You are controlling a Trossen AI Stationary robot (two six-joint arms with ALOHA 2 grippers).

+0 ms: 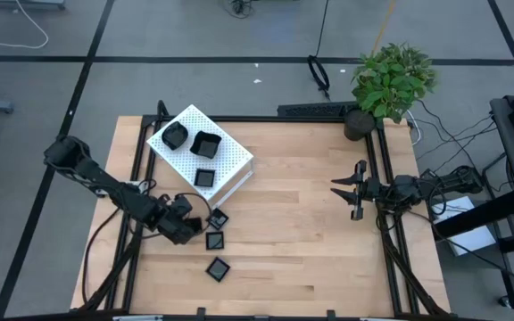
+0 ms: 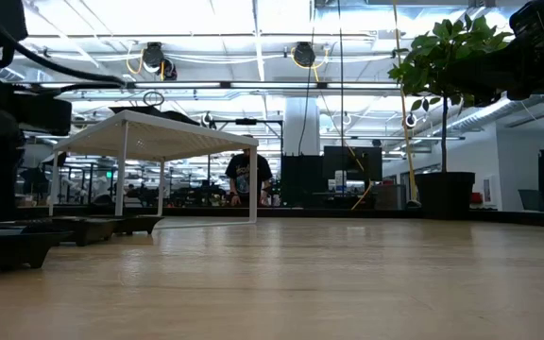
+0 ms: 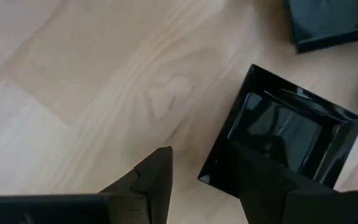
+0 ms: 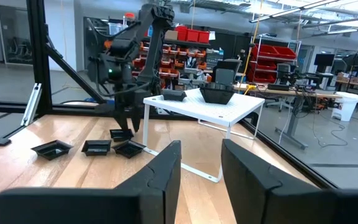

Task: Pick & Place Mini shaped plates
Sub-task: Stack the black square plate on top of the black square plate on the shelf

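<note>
Seven mini shaped plates show from the high view — three on the white perforated box (image 1: 205,153), four on the wooden table (image 1: 310,223) at its foot, where the left gripper (image 1: 188,223) hangs beside the square plate (image 1: 219,218); the right gripper (image 1: 351,190) waits well apart, jaws part open and empty. Left wrist view: the fingers (image 3: 151,180) stand apart, one on bare wood, one over the dish's raised rim — nothing clamped yet. Judged light, rigid, glossy and slippery; best pinched across one rim wall.
</note>
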